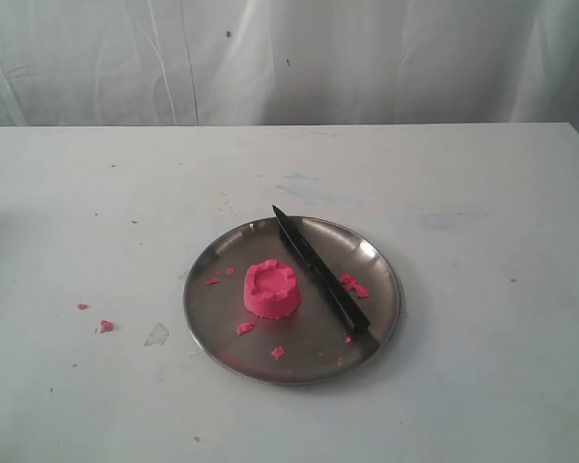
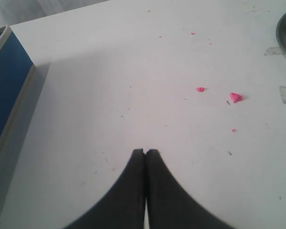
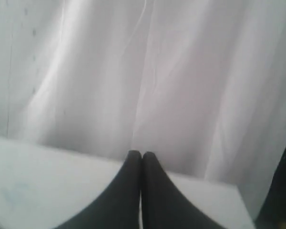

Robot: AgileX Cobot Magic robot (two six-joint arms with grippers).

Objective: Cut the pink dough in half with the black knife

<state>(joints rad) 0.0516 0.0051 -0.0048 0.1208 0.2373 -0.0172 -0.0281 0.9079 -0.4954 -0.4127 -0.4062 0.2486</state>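
Exterior view: the bright pink notched round dough lump (image 1: 271,288) sits whole on the round steel plate (image 1: 376,253), the long black knife (image 1: 319,272) lying just beside it, while both black grippers, left (image 2: 145,151) and right (image 3: 141,153), are clenched empty.

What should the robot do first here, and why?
Probably send the right gripper to the black knife and open it there. The knife lies untouched across the steel plate, right of the whole pink dough, on that arm's side. Both grippers, the left gripper too, are shut and empty, away from the plate.
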